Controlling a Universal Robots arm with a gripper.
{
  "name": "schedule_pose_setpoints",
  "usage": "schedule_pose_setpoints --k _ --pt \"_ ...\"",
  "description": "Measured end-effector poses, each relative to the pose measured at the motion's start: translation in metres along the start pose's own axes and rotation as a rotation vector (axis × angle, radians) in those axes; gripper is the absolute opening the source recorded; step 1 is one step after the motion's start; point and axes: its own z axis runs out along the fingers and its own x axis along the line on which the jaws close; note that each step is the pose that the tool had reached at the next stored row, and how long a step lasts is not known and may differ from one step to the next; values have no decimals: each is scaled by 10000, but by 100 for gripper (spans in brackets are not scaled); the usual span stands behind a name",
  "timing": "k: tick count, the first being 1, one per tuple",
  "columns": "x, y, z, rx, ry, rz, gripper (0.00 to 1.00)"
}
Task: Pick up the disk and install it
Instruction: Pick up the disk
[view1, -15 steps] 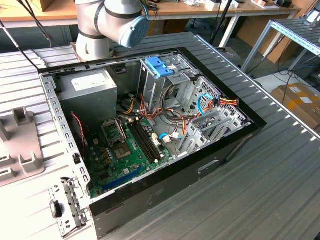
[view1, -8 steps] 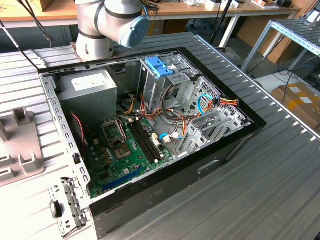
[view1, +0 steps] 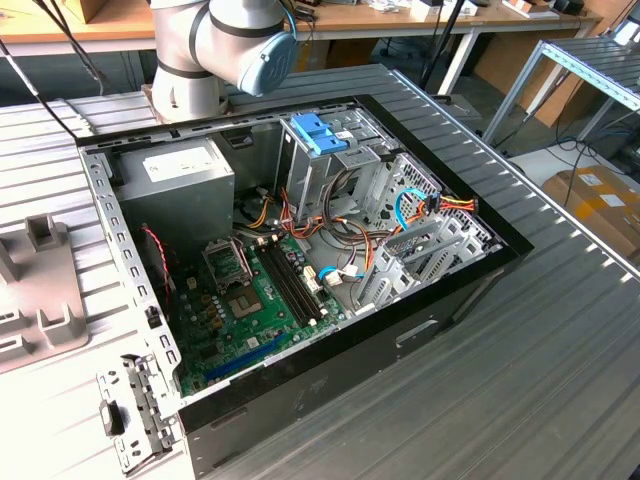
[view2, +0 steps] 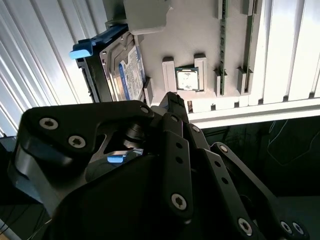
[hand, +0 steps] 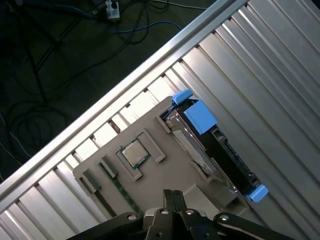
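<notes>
The disk (hand: 192, 145) is a grey hard drive in a black caddy with blue end tabs (hand: 200, 116). It stands on its edge in a slot of a grey holder plate (hand: 167, 172) on the ribbed metal table. In the second wrist view the disk (view2: 127, 70) shows its labelled face beside the holder plate (view2: 200, 30). My gripper (hand: 173, 194) hovers above the plate a short way from the disk, its fingers shut together with nothing between them. The same shut gripper (view2: 173, 99) shows in the second wrist view.
A square processor chip (hand: 135, 152) lies in a pocket of the plate. The open computer case (view1: 440, 300) lies on the table, with a tall metal drive cage topped by a blue latch (view1: 320, 130). The arm's base (view1: 220, 50) stands behind the case. Cables lie on the floor (hand: 60, 60).
</notes>
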Motion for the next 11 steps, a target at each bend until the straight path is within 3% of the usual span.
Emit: schedule_pose_setpoints --k 11 --pt "0 0 0 -18 32 -712 11"
